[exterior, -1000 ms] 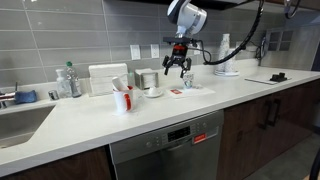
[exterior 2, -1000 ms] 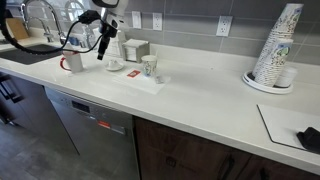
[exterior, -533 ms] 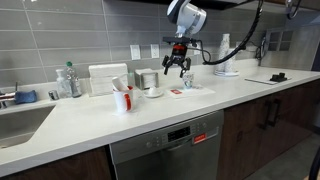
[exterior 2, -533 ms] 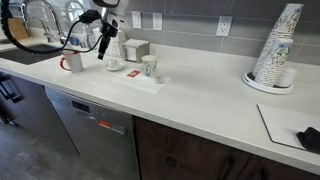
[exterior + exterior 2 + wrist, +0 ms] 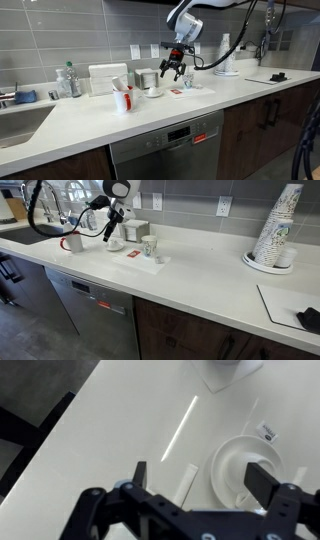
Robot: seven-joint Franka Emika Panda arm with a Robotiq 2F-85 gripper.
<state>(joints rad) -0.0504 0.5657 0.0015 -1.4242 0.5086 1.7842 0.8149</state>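
My gripper (image 5: 172, 69) is open and empty, hanging above the white counter (image 5: 200, 105) near the back wall; it also shows in an exterior view (image 5: 107, 233). In the wrist view the two dark fingers (image 5: 200, 478) are spread wide over a white saucer with a cup (image 5: 245, 465) and a thin white sachet (image 5: 187, 482) lying beside it. The saucer and cup (image 5: 154, 92) sit just below and left of the gripper. A patterned paper cup (image 5: 187, 80) stands to its right, also seen in an exterior view (image 5: 149, 246).
A white and red mug (image 5: 122, 99) with utensils, a white box (image 5: 107, 79) and a metal canister (image 5: 147, 79) stand nearby. A red-and-white packet (image 5: 133, 253) lies on the counter. A stack of paper cups (image 5: 275, 230) stands far along. A sink (image 5: 20, 120) is at the end.
The gripper has shifted slightly along the counter towards the saucer and cup and dropped a little. It stays open and empty. Nothing on the counter moved.
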